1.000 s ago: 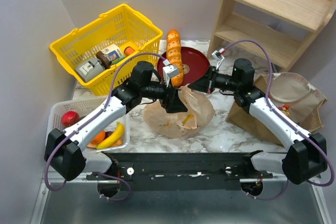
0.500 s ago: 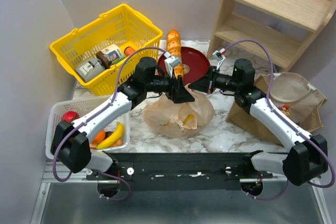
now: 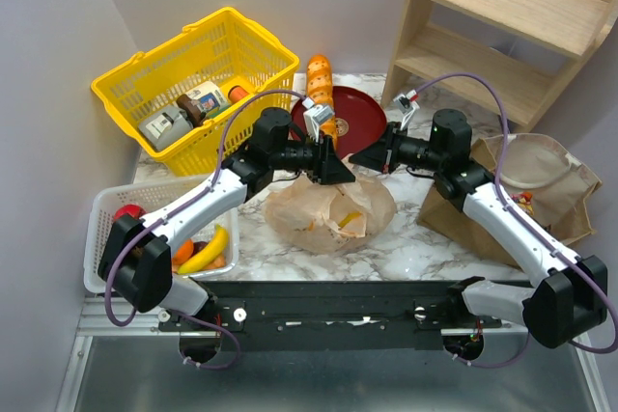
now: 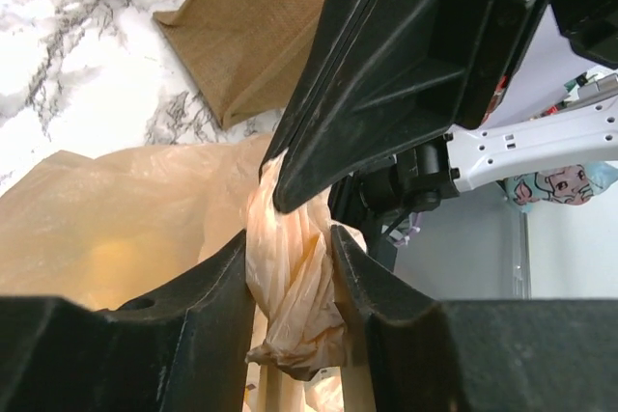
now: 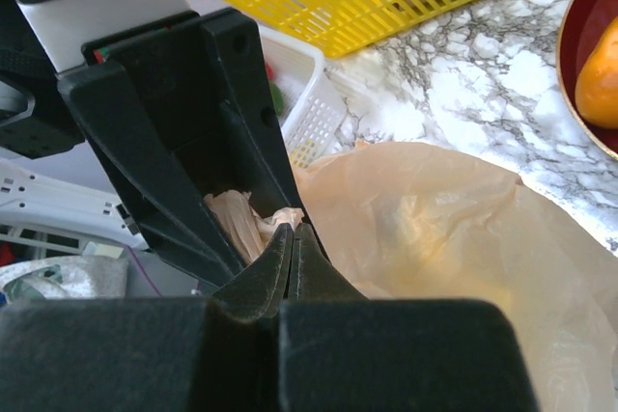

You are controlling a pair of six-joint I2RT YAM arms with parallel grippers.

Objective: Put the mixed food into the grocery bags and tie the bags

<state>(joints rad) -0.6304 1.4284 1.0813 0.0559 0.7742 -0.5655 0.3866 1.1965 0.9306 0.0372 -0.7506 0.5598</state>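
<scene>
Your thin plastic bag [image 3: 328, 217] sits in the middle of the desk [image 3: 410, 250], and it looks light, limp and slippery. The left gripper [image 4: 290, 243] pinches its gathered neck. The right gripper [image 5: 293, 231], pressed together, noses against that twist. Grip bunched film, not a single layer.

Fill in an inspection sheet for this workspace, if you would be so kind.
Surface: marble table, crowded.
Job's things: plastic bag at centre, food inside, neck gathered; paper bag at right; banana and fruit in the white tray.
Clutter: yellow basket holding jars and bottles; loaf lying across the red plate.
Grippers: left gripper closed on the plastic bag's twisted neck; right gripper shut on the same neck.
Cables: a purple cable loops over each arm; no snag seen.
Surroundings: wooden shelf far right; grey walls.
</scene>
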